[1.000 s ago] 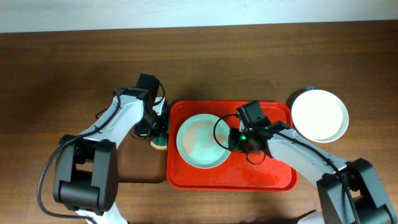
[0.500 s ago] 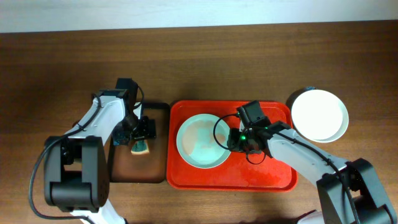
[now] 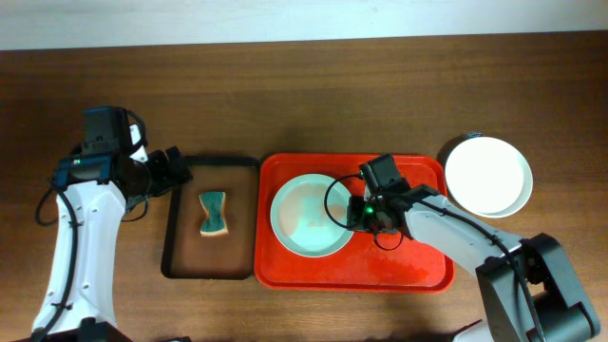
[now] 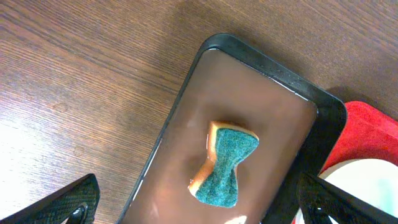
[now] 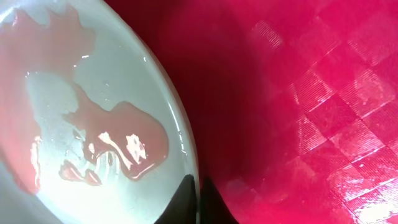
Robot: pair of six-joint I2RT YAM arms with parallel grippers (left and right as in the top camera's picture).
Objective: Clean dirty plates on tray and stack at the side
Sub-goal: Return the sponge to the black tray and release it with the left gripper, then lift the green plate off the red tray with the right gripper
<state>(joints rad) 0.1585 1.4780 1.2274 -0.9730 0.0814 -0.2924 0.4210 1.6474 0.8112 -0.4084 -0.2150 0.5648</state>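
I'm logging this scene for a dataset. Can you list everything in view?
table: one, brown wood, under everything
red tray: one, red, middle of the table
mint plate: one, pale mint with reddish wet patches, on the red tray's left part
white plate: one seen, white, on the table right of the red tray; cannot tell if more lie beneath
dark tray: one, black rim with a brown floor, just left of the red tray
sponge: one, green over orange, lying in the dark tray
left fingers: two, black, spread open and empty, by the dark tray's left edge
right fingers: two, black, closed on the mint plate's right rim
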